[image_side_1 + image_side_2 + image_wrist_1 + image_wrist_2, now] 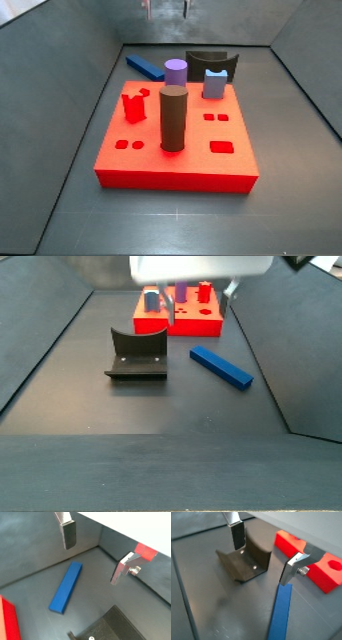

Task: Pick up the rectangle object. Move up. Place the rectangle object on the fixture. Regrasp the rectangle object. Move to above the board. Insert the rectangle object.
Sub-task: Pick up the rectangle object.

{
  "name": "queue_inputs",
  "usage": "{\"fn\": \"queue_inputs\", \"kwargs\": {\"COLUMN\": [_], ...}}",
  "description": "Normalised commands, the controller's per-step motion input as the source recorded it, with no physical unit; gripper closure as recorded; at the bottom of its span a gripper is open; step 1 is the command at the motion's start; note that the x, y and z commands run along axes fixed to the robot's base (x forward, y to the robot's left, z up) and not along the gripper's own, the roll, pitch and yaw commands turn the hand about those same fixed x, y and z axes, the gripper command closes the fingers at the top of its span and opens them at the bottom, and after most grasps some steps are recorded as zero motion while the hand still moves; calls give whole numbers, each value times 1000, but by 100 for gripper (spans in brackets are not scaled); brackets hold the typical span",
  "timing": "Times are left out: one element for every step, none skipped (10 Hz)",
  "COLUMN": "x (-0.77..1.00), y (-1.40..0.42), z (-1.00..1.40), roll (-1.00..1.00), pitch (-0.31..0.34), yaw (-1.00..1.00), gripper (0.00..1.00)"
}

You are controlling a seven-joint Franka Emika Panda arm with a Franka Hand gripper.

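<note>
The rectangle object, a long blue bar (67,587), lies flat on the dark floor. It shows in both side views (143,66) (221,368), beside the fixture (136,354) and near the red board (174,150). My gripper (93,552) is open and empty, held high above the floor, with the bar below and slightly to one side of the gap. In a wrist view (263,552) the black fixture (244,562) lies under the gap and the bar (281,614) runs off under one finger (291,569). The gripper's tips show at the upper edge of a side view (166,8).
On the board stand a tall brown cylinder (174,118), a purple cylinder (175,70), a pale lavender peg (214,85) and a red piece (134,105). Sloping dark walls (80,90) enclose the floor. The board's corner shows in both wrist views (8,619) (308,554).
</note>
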Motion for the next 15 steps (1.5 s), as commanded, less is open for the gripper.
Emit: {"fn": "queue_inputs", "kwargs": {"x": [0, -11, 0, -86, -337, -386, -397, -343, -180, -89, -37, -57, -129, -240, -271], "y": [-103, -140, -214, -274, -286, -229, -46, 0, 46, 137, 126, 143, 94, 31, 43], "z": [-1000, -1000, -894, -763, -651, -520, -511, -557, -483, -286, -174, -109, -109, -114, -120], "roll": [54, 81, 63, 10, 41, 116, 109, 150, 141, 106, 77, 76, 41, 20, 0], "pitch": [-3, 0, 0, -86, -274, -331, -369, -324, -196, -6, 24, 69, 61, 11, 0], "yaw": [900, 891, 874, 714, 586, 446, 249, 166, 54, 0, 0, 0, -3, 0, 0], "gripper": [0, 0, 0, 0, 0, 0, 0, 0, 0, 0, 0, 0, 0, 0, 0]}}
